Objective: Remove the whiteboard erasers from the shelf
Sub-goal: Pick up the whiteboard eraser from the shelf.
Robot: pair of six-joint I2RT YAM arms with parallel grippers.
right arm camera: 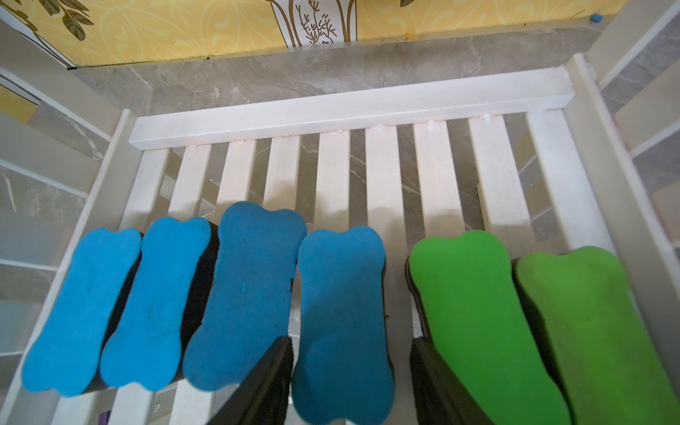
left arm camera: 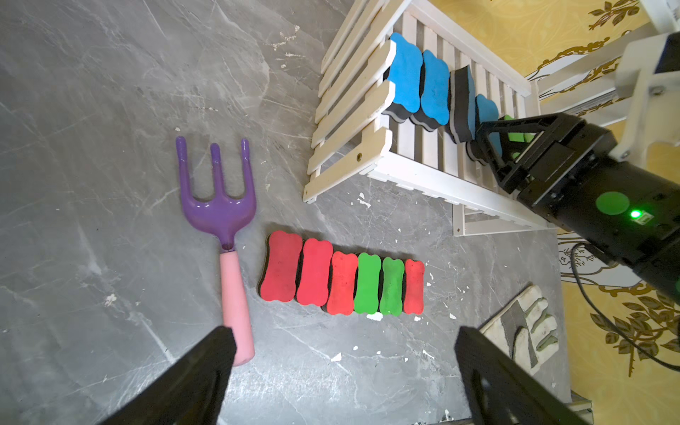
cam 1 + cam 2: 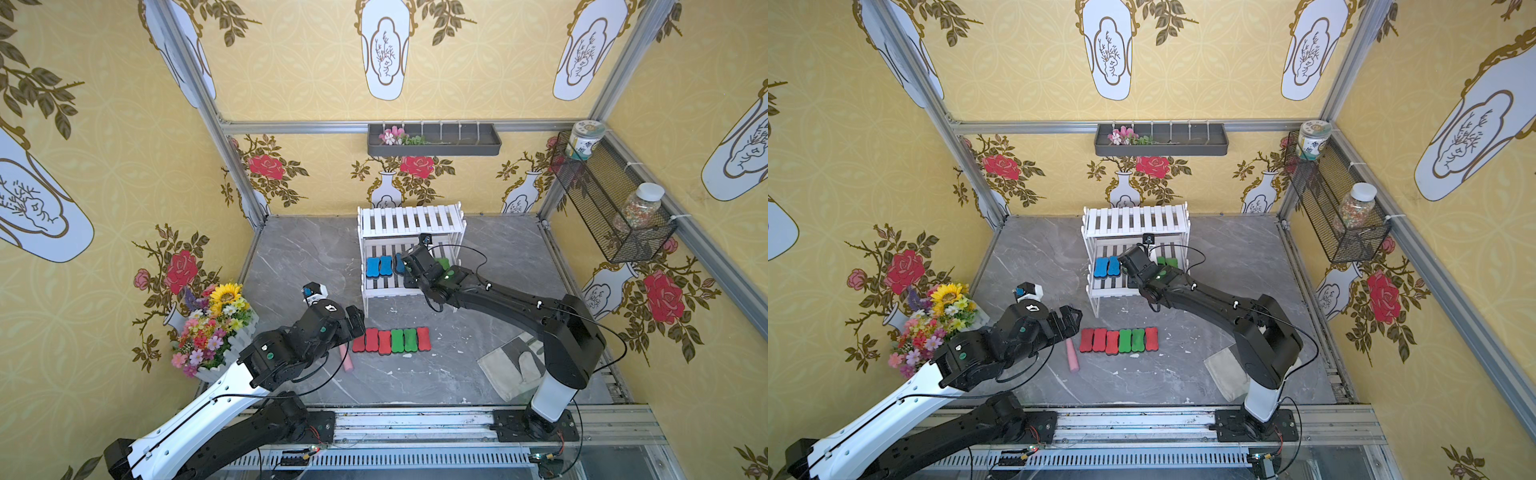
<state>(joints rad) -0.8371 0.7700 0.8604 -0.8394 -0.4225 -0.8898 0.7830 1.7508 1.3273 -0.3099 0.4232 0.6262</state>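
While right claw [image 1: 351,340] straddles one blue eraser [image 1: 342,287] on shelf [image 1: 294,114] lower tier, clamped or not I cannot tell. Other blue erasers [image 1: 154,294], green erasers [image 1: 474,312] alongside. Left claw [image 2: 346,331] spread wide above worktop [image 2: 92,128], near red-green row [image 2: 342,283].

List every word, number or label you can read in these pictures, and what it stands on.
No text is readable.
Label on the jar in the wire basket: dark marks, too small and blurred to read.
White mark on the left arm: a shape, no legible letters.
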